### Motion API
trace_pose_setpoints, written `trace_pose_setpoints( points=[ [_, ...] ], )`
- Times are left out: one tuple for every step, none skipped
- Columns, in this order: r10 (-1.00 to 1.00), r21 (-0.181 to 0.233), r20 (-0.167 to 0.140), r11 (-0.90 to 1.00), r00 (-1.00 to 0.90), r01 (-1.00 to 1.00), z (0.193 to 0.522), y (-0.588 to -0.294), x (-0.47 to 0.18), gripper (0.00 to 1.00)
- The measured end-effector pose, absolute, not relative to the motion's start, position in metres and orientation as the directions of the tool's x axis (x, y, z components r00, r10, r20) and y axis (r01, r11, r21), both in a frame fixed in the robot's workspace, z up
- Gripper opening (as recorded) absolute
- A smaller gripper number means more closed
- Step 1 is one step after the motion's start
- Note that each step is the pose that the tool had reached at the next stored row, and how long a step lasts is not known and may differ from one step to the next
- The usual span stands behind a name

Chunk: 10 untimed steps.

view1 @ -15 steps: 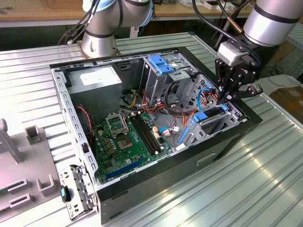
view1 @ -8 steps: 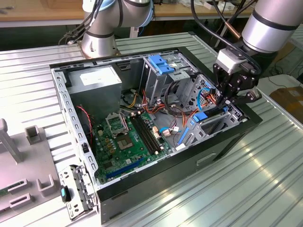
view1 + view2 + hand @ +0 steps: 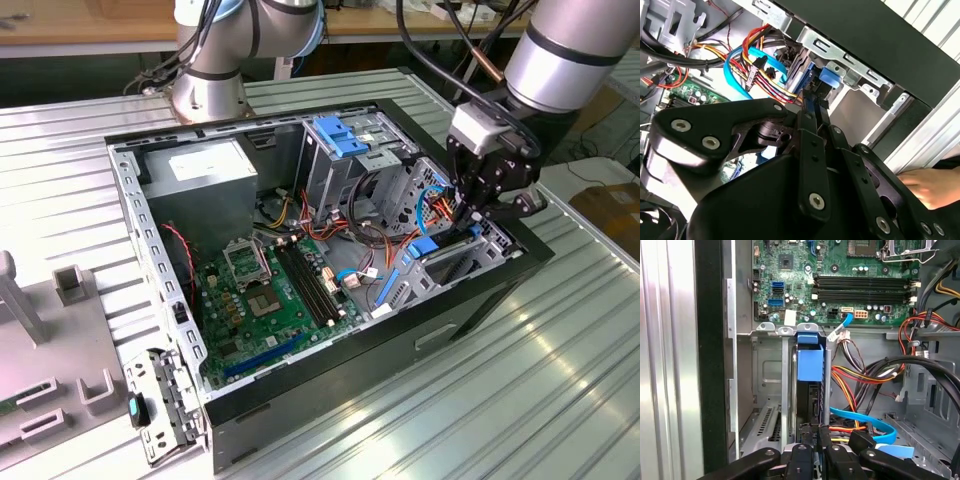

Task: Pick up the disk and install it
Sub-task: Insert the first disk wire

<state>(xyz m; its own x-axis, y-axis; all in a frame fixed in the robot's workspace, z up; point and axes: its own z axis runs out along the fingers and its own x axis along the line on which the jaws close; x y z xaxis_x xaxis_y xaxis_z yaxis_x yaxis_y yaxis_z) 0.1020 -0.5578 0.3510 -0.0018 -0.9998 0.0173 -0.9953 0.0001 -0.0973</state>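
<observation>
Gripping disk (image 3: 809, 390) edge-on in drive bay, end effector (image 3: 817, 432) nearly shut; cables (image 3: 860, 377) crowd alongside.

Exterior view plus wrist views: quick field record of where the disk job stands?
scene: open computer case on a ribbed metal table
gripper: down inside the case at the drive bay, on the exterior view's right
disk: standing on edge in the bay slot, blue rail facing the camera
jaws: closed on the disk's near edge
nearby: motherboard, power supply, blue cable
</observation>
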Motion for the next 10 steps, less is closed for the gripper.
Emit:
trace_pose_setpoints(
  points=[
    [-1.000, -0.097, 0.017, 0.010, -0.012, -0.995, 0.3507, -0.5577, 0.1021, 0.16],
    [-1.000, -0.097, 0.017, 0.017, -0.018, -0.995, 0.3505, -0.5575, 0.1023, 0.16],
    [-1.000, -0.097, 0.017, 0.020, -0.022, -0.995, 0.3504, -0.5575, 0.1024, 0.16],
    [-1.000, -0.097, 0.018, 0.022, -0.024, -0.995, 0.3503, -0.5574, 0.1024, 0.16],
    [-0.999, -0.097, 0.017, 0.028, -0.030, -0.995, 0.3499, -0.5571, 0.1034, 0.16],
    [-0.999, -0.097, 0.017, 0.032, -0.034, -0.995, 0.3499, -0.5571, 0.1034, 0.16],
    [-0.999, -0.097, 0.018, 0.032, -0.034, -0.995, 0.3499, -0.5572, 0.1034, 0.16],
    [-0.999, -0.097, 0.018, 0.030, -0.032, -0.995, 0.3497, -0.5571, 0.1034, 0.16],
    [-0.999, -0.097, 0.018, 0.027, -0.029, -0.995, 0.3495, -0.5571, 0.1033, 0.16],
    [-1.000, -0.097, 0.017, 0.025, -0.026, -0.995, 0.3493, -0.5571, 0.1033, 0.16]
  ],
)
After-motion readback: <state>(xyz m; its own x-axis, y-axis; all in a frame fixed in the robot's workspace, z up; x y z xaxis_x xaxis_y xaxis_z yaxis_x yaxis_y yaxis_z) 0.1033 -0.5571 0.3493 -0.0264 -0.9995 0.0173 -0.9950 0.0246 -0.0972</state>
